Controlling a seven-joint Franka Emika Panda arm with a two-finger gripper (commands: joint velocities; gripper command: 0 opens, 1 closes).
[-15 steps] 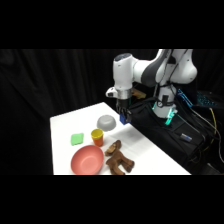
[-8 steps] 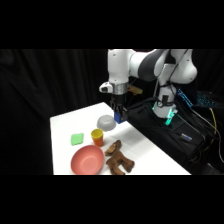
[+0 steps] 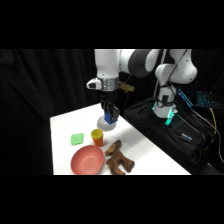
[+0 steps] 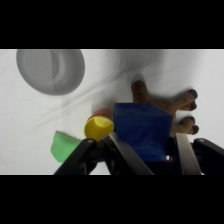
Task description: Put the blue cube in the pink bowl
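- Overhead, the white arm's two-finger gripper (image 3: 110,119) was clamped on the small deep-blue cube (image 4: 143,129), held above the table.
- Below it sat a small grey bowl (image 4: 50,70).
- Nearer lay the wide salmon-pink bowl (image 3: 87,160), just beside an orange-yellow cup (image 3: 97,136), with a flat green block (image 3: 76,139) to its left.

The side view is dim, with a black backdrop and light falling only on the flat white table (image 3: 62,125), which looks bright. Everything is soft and slightly blurred. In the wrist view, the solid deep-blue cube (image 4: 142,127) is close and out of focus, and faint grey shadows streak the tabletop.
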